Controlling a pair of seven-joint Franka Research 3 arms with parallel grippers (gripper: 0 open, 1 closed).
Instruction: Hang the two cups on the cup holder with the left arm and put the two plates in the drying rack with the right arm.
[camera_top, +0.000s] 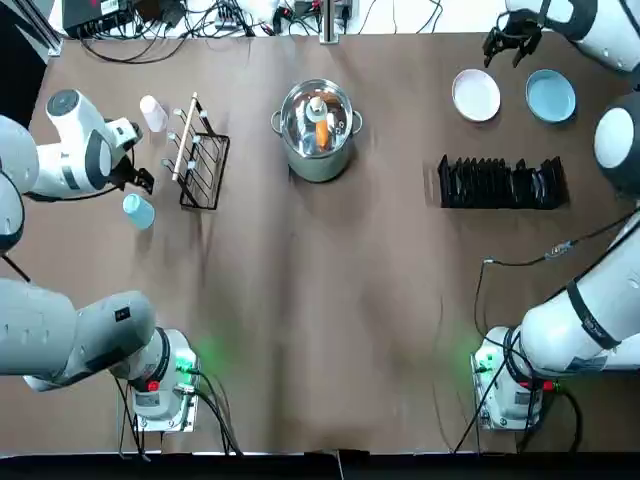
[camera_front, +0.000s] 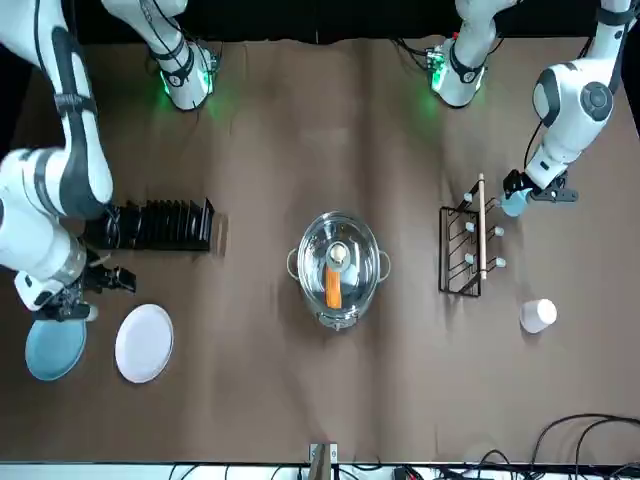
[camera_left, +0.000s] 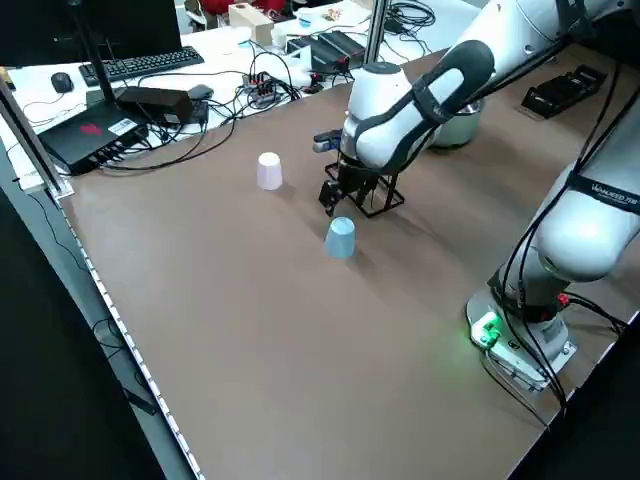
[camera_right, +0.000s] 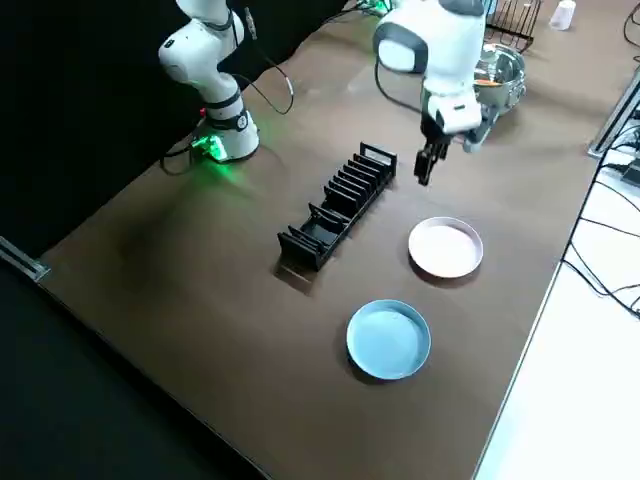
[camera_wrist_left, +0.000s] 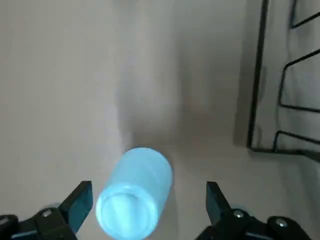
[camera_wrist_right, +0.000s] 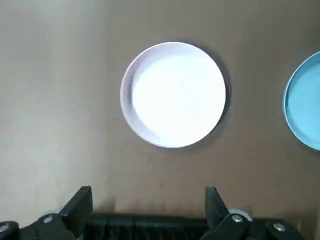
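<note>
Left gripper: hovering over the light blue cup's spot, its two fingers spreading wide and gripping nothing.
Light blue cup: standing on the table below, showing up in the gap between those fingers, its long axis seemingly running upward; the left arm is clearly the nearer one.
Cup holder: waiting just to the robot's right of that cup, both cups sitting off its pegs.
White cup: standing on the table farther from the robot's base, beside the holder.
Right gripper: hanging above the table, fingers parting, nothing between them.
White plate: lying flat beyond the fingertips, on the side away from the drying rack; so the right gripper is probably needing to go outward, then down to the rim.
Light blue plate: resting to the robot's right of the white one, looking like the later pick.
</note>
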